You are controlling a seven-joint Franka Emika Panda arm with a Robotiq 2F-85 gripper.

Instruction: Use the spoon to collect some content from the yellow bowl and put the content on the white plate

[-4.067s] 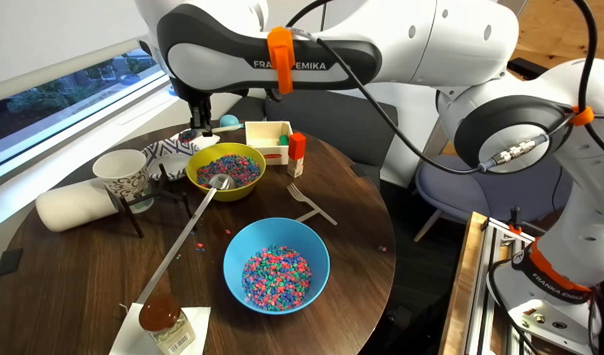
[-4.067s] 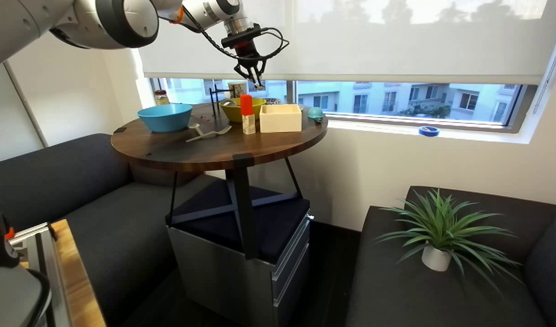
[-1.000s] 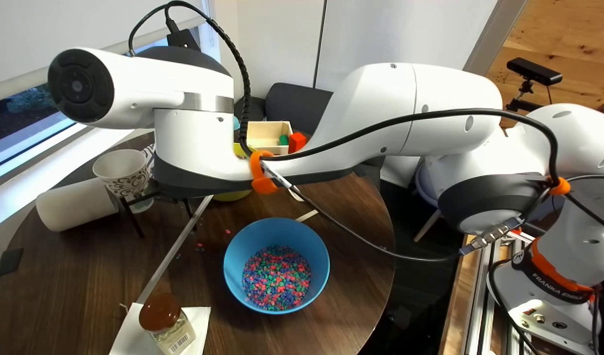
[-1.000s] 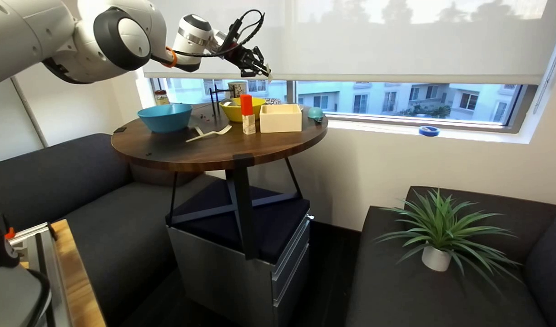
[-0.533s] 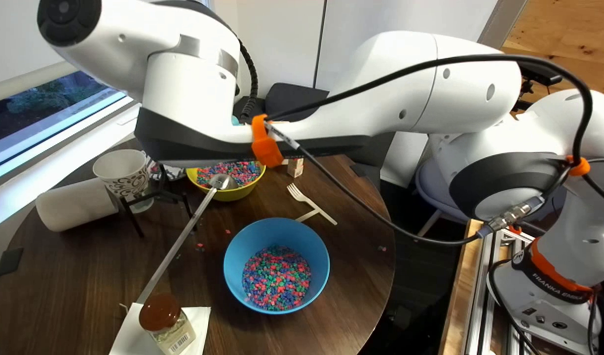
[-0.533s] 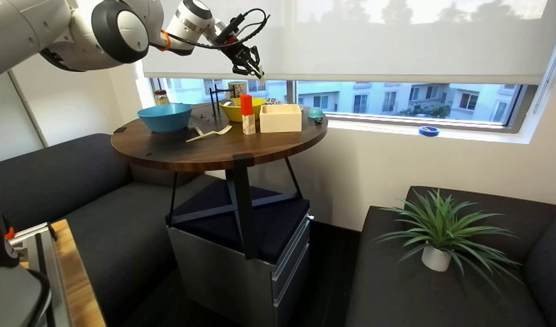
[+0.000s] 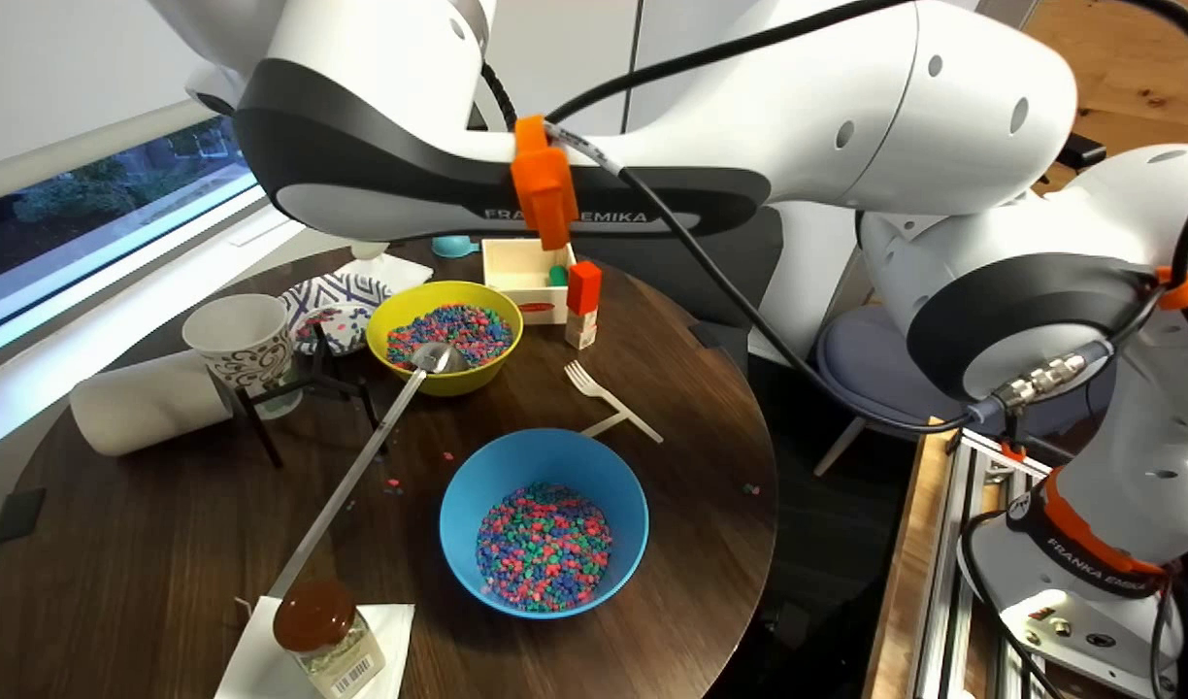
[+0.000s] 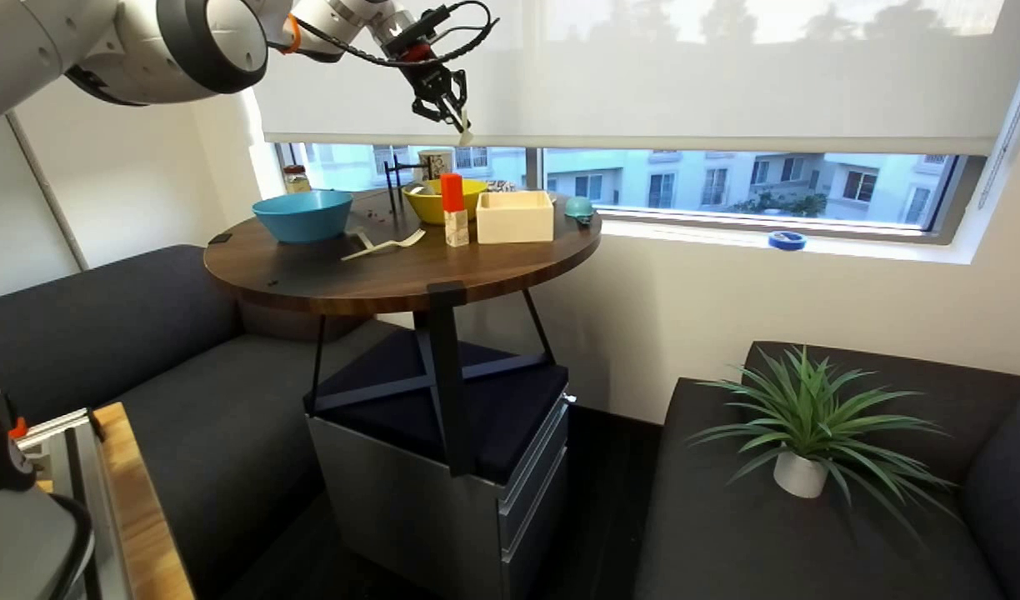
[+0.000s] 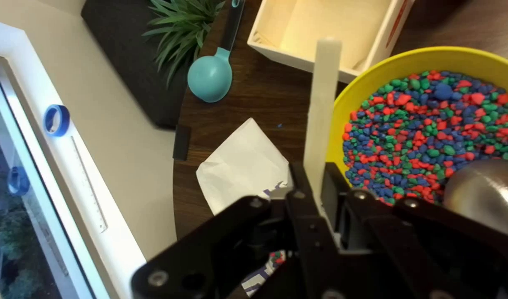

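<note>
The short, slim, pale wooden spoon [image 9: 321, 108] is held in the air, well above the round dark-brown wooden table [image 7: 691, 456], toward its window-side edge. It is grasped between the 2 fingers of the black gripper [image 9: 314, 176]; whether its head is loaded cannot be told. Close to that edge the flat white plate with a dark zigzag pattern [image 7: 337, 288] is placed, with tiny red, blue and green beads [image 9: 277, 257] scattered on it. Farther from the edge, many more are held in the round, bright-yellow bowl [image 9: 449, 60], in which a long-handled metal ladle [image 7: 439, 358] is leaned. Since beads are found on the plate, the transfer is judged done, at least in part. Next, the spoon should probably be lowered onto the table and gently released, or brought to the bowl for another scoop.
</note>
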